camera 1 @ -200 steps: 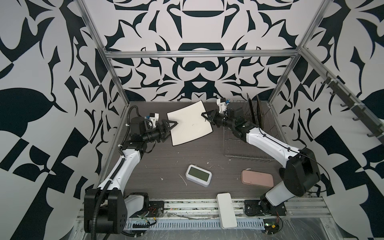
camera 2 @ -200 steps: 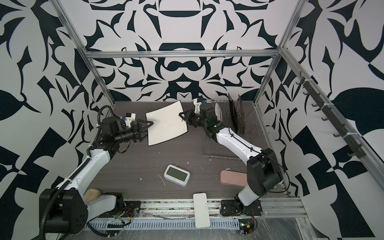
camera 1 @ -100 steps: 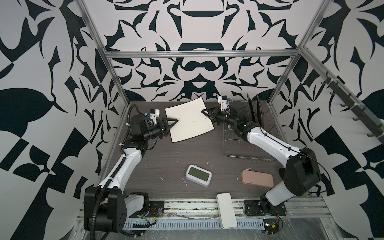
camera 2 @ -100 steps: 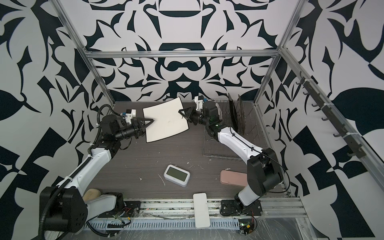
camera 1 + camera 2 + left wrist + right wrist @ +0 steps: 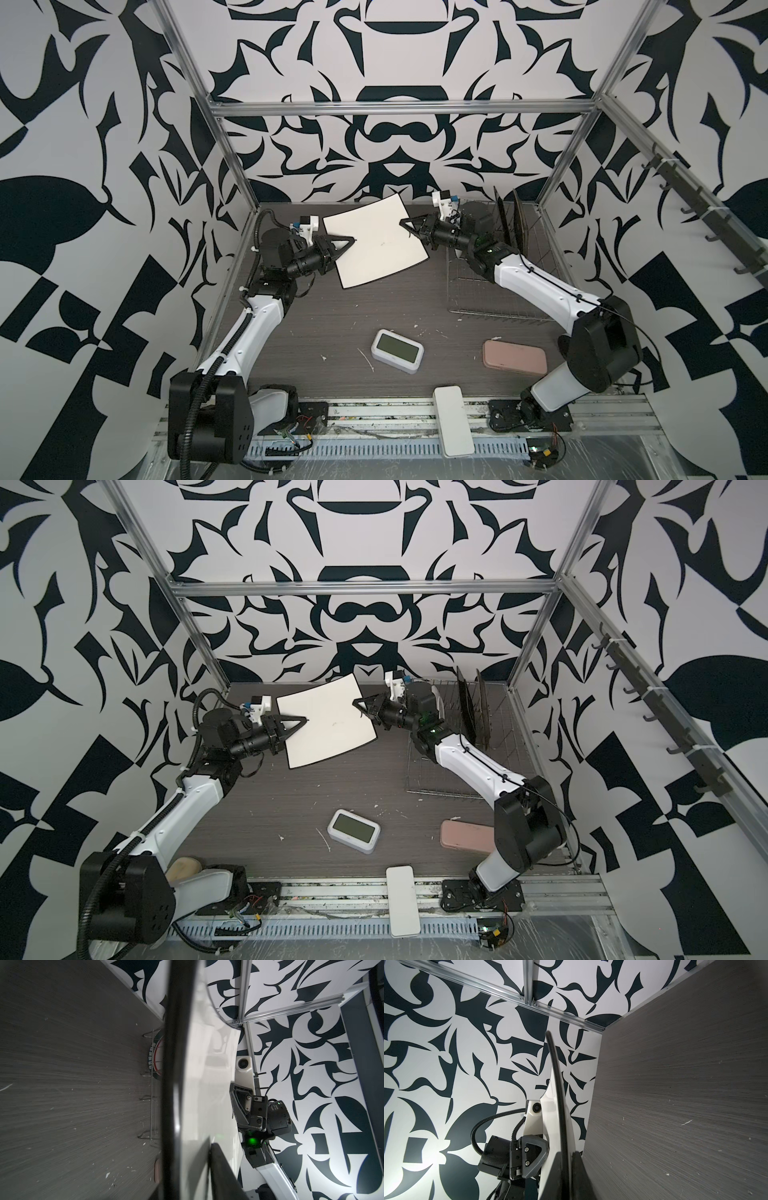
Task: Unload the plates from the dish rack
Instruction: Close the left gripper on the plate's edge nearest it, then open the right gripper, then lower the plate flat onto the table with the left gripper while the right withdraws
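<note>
A white square plate point(image 5: 376, 245) point(image 5: 328, 725) hangs tilted above the back of the table, held by one edge. My left gripper point(image 5: 349, 243) point(image 5: 301, 723) is closing on its left edge; in the left wrist view its fingers point(image 5: 222, 1172) press the white face of the plate point(image 5: 207, 1084). My right gripper point(image 5: 405, 226) point(image 5: 358, 706) is shut on the right edge, seen edge-on in the right wrist view point(image 5: 570, 1176). The silver dish rack point(image 5: 494, 291) point(image 5: 449, 771) stands at back right with dark plates point(image 5: 505, 220) point(image 5: 465, 704) upright in it. A round teal-rimmed plate point(image 5: 154, 1057) shows in the rack.
A white digital clock point(image 5: 397, 351) and a pink case point(image 5: 514, 358) lie on the front of the table. A white oblong block point(image 5: 453, 419) sits on the front rail. Patterned walls close in the back and sides, with a hook rail point(image 5: 706, 216) on the right.
My left gripper has moved up to the plate's left edge and is closing from wide open onto it. The right gripper has kept its hold; the plate has barely shifted.
</note>
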### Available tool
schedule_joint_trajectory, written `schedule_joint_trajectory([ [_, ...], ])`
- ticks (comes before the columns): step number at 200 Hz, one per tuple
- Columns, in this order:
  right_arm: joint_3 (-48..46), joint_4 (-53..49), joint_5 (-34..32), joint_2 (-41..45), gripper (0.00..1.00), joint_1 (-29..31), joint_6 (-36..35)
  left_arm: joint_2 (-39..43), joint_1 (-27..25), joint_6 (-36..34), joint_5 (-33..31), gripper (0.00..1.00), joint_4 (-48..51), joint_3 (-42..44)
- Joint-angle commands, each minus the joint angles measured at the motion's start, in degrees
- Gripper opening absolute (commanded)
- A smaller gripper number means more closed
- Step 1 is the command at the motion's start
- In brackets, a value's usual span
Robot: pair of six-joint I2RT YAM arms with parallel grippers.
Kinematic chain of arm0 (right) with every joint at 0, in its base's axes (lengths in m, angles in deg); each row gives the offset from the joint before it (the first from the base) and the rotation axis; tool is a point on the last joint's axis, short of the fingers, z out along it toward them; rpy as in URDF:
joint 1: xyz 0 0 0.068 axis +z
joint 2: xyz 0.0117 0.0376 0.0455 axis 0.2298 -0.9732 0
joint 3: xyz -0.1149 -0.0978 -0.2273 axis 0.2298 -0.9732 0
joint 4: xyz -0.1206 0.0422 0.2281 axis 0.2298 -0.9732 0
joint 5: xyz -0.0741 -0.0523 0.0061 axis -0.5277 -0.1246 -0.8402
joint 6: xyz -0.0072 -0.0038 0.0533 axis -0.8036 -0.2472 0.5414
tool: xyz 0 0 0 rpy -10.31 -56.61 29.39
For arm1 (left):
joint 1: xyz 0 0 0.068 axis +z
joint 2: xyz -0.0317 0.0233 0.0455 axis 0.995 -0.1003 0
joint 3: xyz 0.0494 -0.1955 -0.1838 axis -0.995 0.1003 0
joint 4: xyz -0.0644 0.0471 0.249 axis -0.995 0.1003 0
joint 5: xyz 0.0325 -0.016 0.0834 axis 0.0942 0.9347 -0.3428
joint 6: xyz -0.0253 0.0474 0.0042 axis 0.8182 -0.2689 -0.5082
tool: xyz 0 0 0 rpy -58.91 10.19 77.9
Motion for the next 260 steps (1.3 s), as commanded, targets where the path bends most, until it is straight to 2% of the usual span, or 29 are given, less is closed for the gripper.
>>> schedule_joint_trajectory([
  [1, 3.5, 13.8, 3.4, 3.2, 0.0, -0.1, 3.6, 0.4, -0.1, -0.6, -0.9, 0.13, -0.5, -0.7],
  [11, 3.6, 13.8, 3.4, 3.2, 0.0, -0.1, 3.6, 0.6, -0.1, -0.6, -1.1, 0.08, -0.6, -0.5],
  [17, 3.6, 13.9, 3.5, 3.1, 0.0, -0.2, 3.6, 0.7, -0.1, -0.7, -1.3, 0.0, -0.8, -0.3],
  [23, 3.7, 14.0, 3.7, 3.1, 0.0, -0.3, 3.6, 0.8, -0.1, -0.9, -1.5, 0.0, -1.1, -0.3],
  [37, 3.8, 14.4, 4.5, 3.1, 0.13, -0.4, 4.0, 0.9, -0.1, -1.3, -1.2, 0.0, -1.6, -0.3],
  [51, 3.7, 15.2, 5.3, 3.0, 0.35, -0.7, 5.0, 1.1, -0.1, -1.2, -1.0, 0.0, -2.5, -0.3],
  [65, 3.6, 15.2, 5.7, 3.1, 0.52, -1.2, 5.2, 1.5, -0.1, -1.0, -1.1, 0.0, -2.9, -0.6],
  [85, 3.5, 15.1, 5.8, 3.2, 0.63, -1.9, 5.7, 1.8, 0.0, -0.8, -1.8, 0.0, -2.3, -1.8],
  [116, 3.4, 14.3, 5.8, 3.4, 0.85, -3.2, 5.9, 2.4, 0.1, -0.9, -3.8, 0.0, -1.4, -2.9],
  [133, 3.2, 12.9, 5.4, 3.8, 0.86, -4.2, 5.7, 2.8, 0.5, -1.0, -4.7, 0.0, -1.3, -3.2],
  [143, 3.1, 11.7, 5.1, 4.1, 0.91, -4.7, 5.3, 3.0, 0.8, -0.9, -5.1, 0.0, -1.3, -3.2],
  [180, 3.2, 8.0, 4.2, 4.8, 0.99, -6.0, 3.4, 3.9, 3.5, 0.4, -8.0, 0.0, -1.9, -2.2],
  [227, 3.5, -0.4, 1.1, 6.6, 0.99, -6.1, -2.6, 4.6, 7.1, 3.2, -17.2, 0.0, -6.1, 3.5],
  [260, 2.2, -2.4, 1.1, 7.8, 0.99, -6.1, -4.8, 6.0, 8.6, 3.0, -27.9, 0.0, -7.3, 8.7],
])
